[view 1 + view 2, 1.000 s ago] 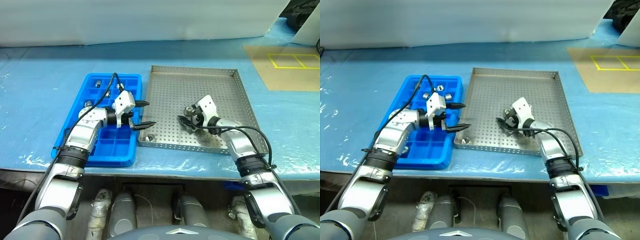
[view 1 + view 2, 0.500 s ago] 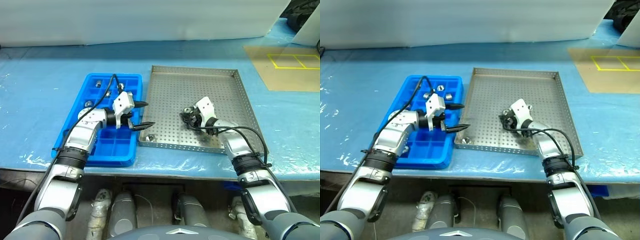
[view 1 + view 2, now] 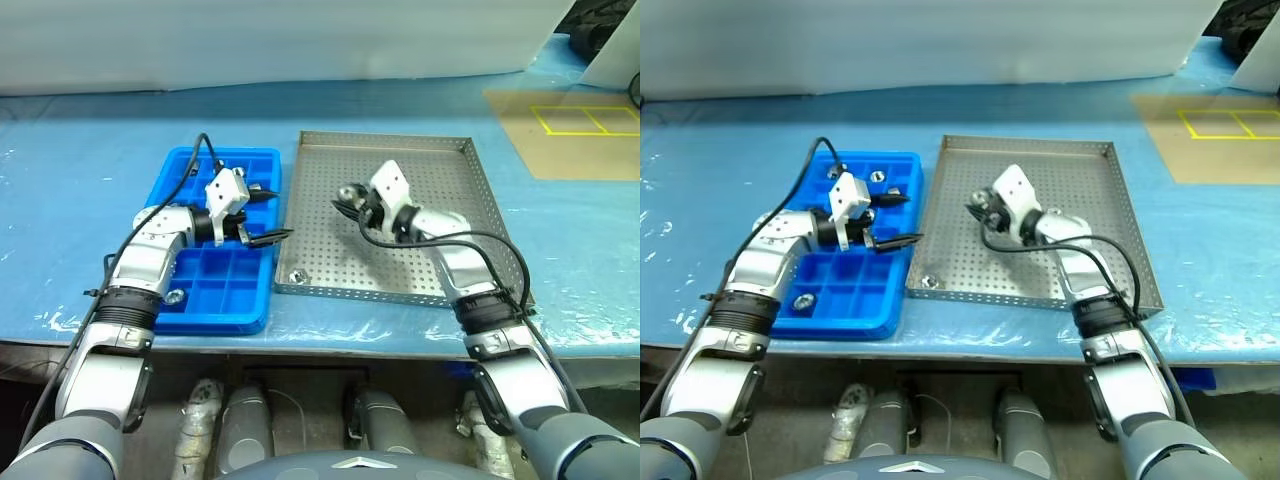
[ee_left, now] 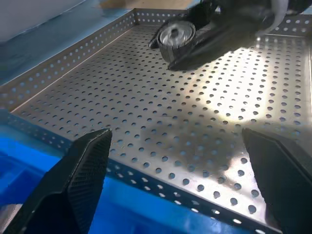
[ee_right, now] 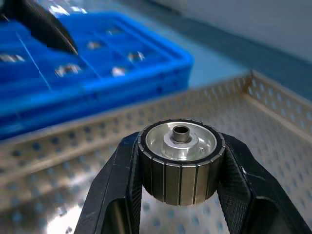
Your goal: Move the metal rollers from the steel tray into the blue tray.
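Observation:
My right gripper [image 3: 348, 197] is shut on a metal roller [image 5: 179, 165], a ribbed silvery cylinder with a central hole. It holds it above the left middle of the steel tray [image 3: 440, 180]. That roller [image 4: 176, 36] also shows in the left wrist view between the dark fingers. Another roller [image 3: 295, 275] lies in the steel tray's near left corner. My left gripper [image 3: 276, 214] hangs open and empty over the right edge of the blue tray [image 3: 210, 322]. Rollers sit in blue tray compartments, one near the front [image 3: 175, 296] and others at the back [image 3: 878, 177].
Both trays lie side by side on a blue-covered table whose front edge [image 3: 330, 340] runs just before them. A brown board with yellow tape lines [image 3: 570, 120] lies at the far right. A white wall [image 3: 300, 40] closes the back.
My right gripper shut on a roller in the steel tray, then rose and swung left with it. My left gripper drew slightly left over the blue tray, staying open.

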`<control>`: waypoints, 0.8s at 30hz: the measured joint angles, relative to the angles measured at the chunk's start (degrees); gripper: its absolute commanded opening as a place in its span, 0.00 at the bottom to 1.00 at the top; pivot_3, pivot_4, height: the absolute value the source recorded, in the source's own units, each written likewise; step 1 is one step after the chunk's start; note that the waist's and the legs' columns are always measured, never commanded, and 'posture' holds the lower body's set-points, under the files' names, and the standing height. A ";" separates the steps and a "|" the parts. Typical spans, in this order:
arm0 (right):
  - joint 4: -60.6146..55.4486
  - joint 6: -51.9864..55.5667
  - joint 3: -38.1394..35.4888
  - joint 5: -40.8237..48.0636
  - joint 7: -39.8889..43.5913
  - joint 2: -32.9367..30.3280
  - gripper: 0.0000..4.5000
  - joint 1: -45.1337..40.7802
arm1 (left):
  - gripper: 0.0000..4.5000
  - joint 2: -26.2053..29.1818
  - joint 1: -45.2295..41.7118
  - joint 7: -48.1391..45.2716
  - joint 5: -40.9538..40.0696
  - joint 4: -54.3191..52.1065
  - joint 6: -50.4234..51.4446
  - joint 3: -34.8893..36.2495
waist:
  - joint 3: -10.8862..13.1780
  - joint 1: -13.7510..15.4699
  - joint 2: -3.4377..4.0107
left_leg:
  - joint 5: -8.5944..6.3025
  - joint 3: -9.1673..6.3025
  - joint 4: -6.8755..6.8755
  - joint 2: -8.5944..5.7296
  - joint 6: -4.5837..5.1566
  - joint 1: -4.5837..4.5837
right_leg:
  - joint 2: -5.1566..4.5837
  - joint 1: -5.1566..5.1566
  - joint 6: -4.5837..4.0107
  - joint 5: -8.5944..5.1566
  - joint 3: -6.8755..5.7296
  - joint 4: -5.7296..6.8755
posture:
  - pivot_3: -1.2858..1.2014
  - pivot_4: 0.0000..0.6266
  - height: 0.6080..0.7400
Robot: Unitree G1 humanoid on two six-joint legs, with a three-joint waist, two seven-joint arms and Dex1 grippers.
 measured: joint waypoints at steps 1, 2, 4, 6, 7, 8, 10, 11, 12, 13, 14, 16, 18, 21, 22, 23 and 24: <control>-0.16 0.45 0.58 0.57 1.04 1.28 0.37 -1.40 | 1.00 1.10 0.50 0.08 -0.39 -0.63 0.75 0.73 | 0.00 -0.07 0.00 | 0.00 0.00 -0.02 0.01 0.00 -0.01 | 0.00 -0.02 -0.02 -0.01 0.00 -0.01 | 0.51 0.24 1.00; -0.27 0.63 1.16 1.13 1.97 2.30 0.37 -2.20 | 1.00 2.01 0.87 0.13 -0.73 -1.25 1.29 1.35 | 0.00 -0.02 0.00 | 0.00 0.00 -0.06 0.01 0.00 -0.01 | 0.00 -0.02 -0.05 -0.03 -0.01 -0.01 | 0.52 0.24 1.00; 0.49 0.61 2.88 1.51 3.86 4.57 0.37 -3.62 | 1.00 4.37 1.86 0.18 -1.48 -2.31 2.45 2.95 | 0.00 0.25 -0.01 | 0.00 -0.02 -0.13 0.01 -0.01 -0.01 | 0.00 -0.04 -0.09 -0.06 -0.06 -0.02 | 0.53 0.24 1.00; 2.94 -0.40 4.77 1.45 5.39 6.70 0.37 -4.62 | 1.00 7.18 3.56 0.19 -2.23 -3.06 3.97 5.01 | 0.00 0.34 0.00 | 0.01 -0.02 -0.20 0.02 -0.03 -0.01 | 0.00 -0.06 -0.12 -0.09 -0.10 -0.02 | 0.55 0.24 1.00; 4.78 -1.11 5.65 1.30 6.16 7.60 0.37 -5.00 | 1.00 8.57 4.89 0.12 -2.66 -3.98 4.98 6.19 | 0.00 0.50 -0.01 | 0.01 -0.05 -0.23 0.02 -0.03 -0.06 | -0.01 -0.07 -0.13 -0.11 -0.14 -0.03 | 0.55 0.24 1.00; 6.15 -1.60 6.29 1.23 6.83 8.00 0.37 -5.14 | 1.00 9.55 6.01 0.04 -3.38 -4.75 5.70 7.02 | 0.01 0.81 0.00 | 0.01 -0.06 -0.23 0.01 -0.05 -0.10 | -0.02 -0.10 -0.12 -0.12 -0.17 -0.04 | 0.56 0.24 1.00; 8.79 -2.69 6.96 1.15 8.03 9.18 0.37 -5.89 | 1.00 11.16 8.94 -0.06 -4.83 -7.33 7.23 8.97 | 0.01 1.64 -0.01 | 0.02 -0.07 -0.23 0.01 -0.05 -0.18 | -0.04 -0.16 -0.13 -0.13 -0.19 -0.04 | 0.59 0.24 1.00; 10.20 -3.44 7.11 1.15 8.62 10.02 0.37 -6.52 | 1.00 12.08 10.84 0.06 -5.73 -8.88 8.18 10.32 | 0.02 1.81 -0.02 | 0.01 -0.09 -0.23 0.01 -0.06 -0.21 | -0.04 -0.17 -0.13 -0.13 -0.22 -0.04 | 0.60 0.24 1.00; 11.94 -4.20 7.22 1.15 9.39 11.16 0.37 -7.52 | 1.00 13.30 13.60 0.32 -6.98 -11.05 9.61 12.45 | 0.04 1.76 -0.07 | 0.01 -0.10 -0.23 0.05 -0.06 -0.22 | -0.03 -0.22 -0.14 -0.14 -0.22 -0.02 | 0.61 0.24 1.00; 13.35 -4.83 7.46 1.17 10.18 12.21 0.37 -8.39 | 1.00 14.55 16.46 0.83 -7.97 -13.21 10.81 14.77 | 0.05 1.76 -0.10 | 0.00 -0.12 -0.25 0.08 -0.05 -0.25 | -0.02 -0.26 -0.17 -0.16 -0.25 -0.01 | 0.62 0.24 1.00; 14.11 -5.39 7.71 1.21 11.04 13.01 0.37 -8.88 | 1.00 15.66 18.84 1.25 -8.61 -14.87 11.76 16.85 | 0.06 1.94 -0.11 | 0.00 -0.15 -0.29 0.15 -0.05 -0.26 | -0.01 -0.27 -0.22 -0.20 -0.30 -0.01 | 0.62 0.24 1.00; 14.95 -6.26 8.55 1.25 13.21 14.73 0.37 -9.42 | 1.00 17.54 24.35 2.42 -9.74 -18.70 13.40 21.38 | 0.06 2.77 -0.13 | 0.01 -0.17 -0.36 0.43 -0.07 -0.25 | 0.00 -0.27 -0.29 -0.27 -0.38 0.00 | 0.63 0.24 1.00; 15.52 -6.60 9.03 1.27 14.58 15.83 0.37 -9.57 | 1.00 17.59 26.39 3.44 -10.84 -20.93 14.69 23.52 | 0.08 4.06 -0.11 | 0.04 -0.16 -0.41 0.47 -0.12 -0.26 | -0.01 -0.26 -0.29 -0.32 -0.43 0.00 | 0.63 0.24 1.00; 18.55 -8.96 11.22 0.75 16.80 18.67 0.37 -10.13 | 1.00 17.81 31.89 4.48 -12.40 -25.14 16.61 26.95 | 0.08 5.11 -0.13 | 0.03 -0.15 -0.40 0.47 -0.13 -0.23 | -0.03 -0.24 -0.28 -0.35 -0.41 -0.01 | 0.63 0.24 1.00; 20.18 -9.87 11.85 0.14 17.07 19.60 0.37 -10.20 | 1.00 17.82 33.26 4.81 -12.73 -26.28 17.15 27.60 | 0.08 5.36 -0.13 | 0.03 -0.15 -0.40 0.47 -0.13 -0.22 | -0.04 -0.23 -0.27 -0.35 -0.41 0.00 | 0.63 0.24 1.00; 21.96 -10.70 12.20 -0.29 17.14 20.37 0.37 -10.22 | 1.00 17.82 34.24 5.20 -13.22 -27.43 17.60 28.03 | 0.08 5.64 -0.13 | 0.04 -0.16 -0.41 0.48 -0.13 -0.22 | -0.04 -0.23 -0.27 -0.35 -0.41 0.00 | 0.63 0.24 1.00; 23.81 -11.36 12.25 -0.79 17.19 20.87 0.37 -10.24 | 1.00 17.81 34.80 5.67 -13.52 -28.71 18.03 28.12 | 0.08 6.04 -0.13 | 0.04 -0.16 -0.41 0.48 -0.14 -0.21 | -0.04 -0.23 -0.27 -0.35 -0.41 0.00 | 0.63 0.24 1.00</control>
